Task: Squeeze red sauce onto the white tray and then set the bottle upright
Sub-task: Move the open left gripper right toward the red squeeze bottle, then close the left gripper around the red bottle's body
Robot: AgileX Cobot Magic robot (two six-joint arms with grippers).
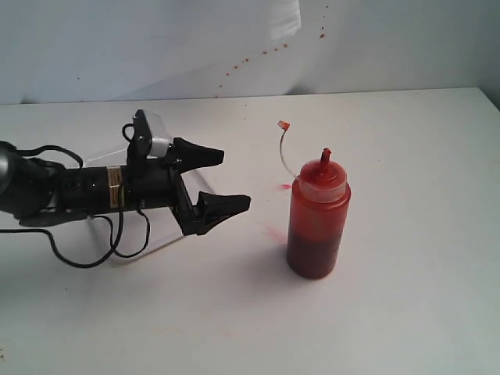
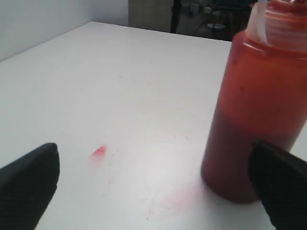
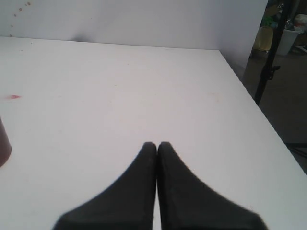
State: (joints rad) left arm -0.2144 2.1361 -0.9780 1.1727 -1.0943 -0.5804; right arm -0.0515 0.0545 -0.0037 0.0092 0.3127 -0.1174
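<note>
Bottle: red-filled translucent plastic squeeze bottle [image 1: 317, 223] is standing upright.
Your left hand [image 1: 234, 180]: gaping wide, empty.
Squeezing: seemingly undone.

**Red, white and black**

The bottle [image 1: 318, 226] is orange-red above and darker red below, under a pale cap [image 1: 321, 181] with a red nozzle [image 1: 326, 155]. The tabletop [image 1: 406, 312] is white with faint pink smears [image 1: 273, 232]. The left tool [image 1: 236, 178] and right tool [image 3: 157, 144] are plain black. Red-brown specks [image 1: 266, 53] dot the pale wall [image 1: 156, 39].
</note>
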